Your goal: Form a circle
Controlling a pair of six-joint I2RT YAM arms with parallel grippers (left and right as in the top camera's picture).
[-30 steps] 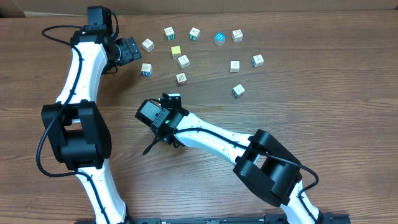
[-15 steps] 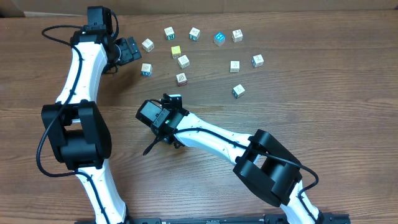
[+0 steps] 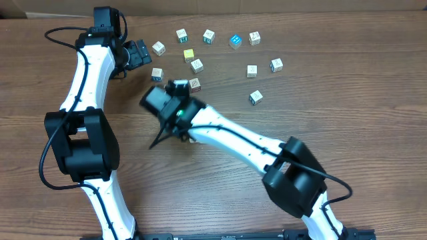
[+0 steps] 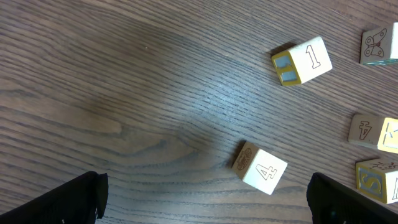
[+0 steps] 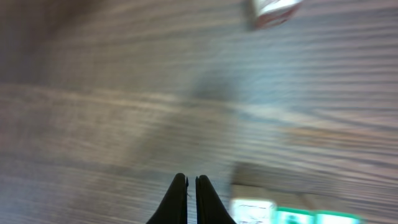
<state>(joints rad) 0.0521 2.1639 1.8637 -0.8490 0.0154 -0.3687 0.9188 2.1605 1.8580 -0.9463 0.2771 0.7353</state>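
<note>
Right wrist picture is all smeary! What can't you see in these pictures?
- Right wrist view: blur smears the pale wooden block, which is also cut by the top edge; its markings are unreadable. The green-and-white patch at the bottom cannot be identified.
- Left wrist view: the right edge cuts off the butterfly-printed wooden block.
- Overhead view: the print on the small blue cube is too small to read.

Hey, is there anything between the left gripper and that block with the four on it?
Nothing visible does. The left gripper is open, and the block marked 4 lies on bare table just ahead of its fingers, apart from the block marked 1 and the others at the right edge.
</note>
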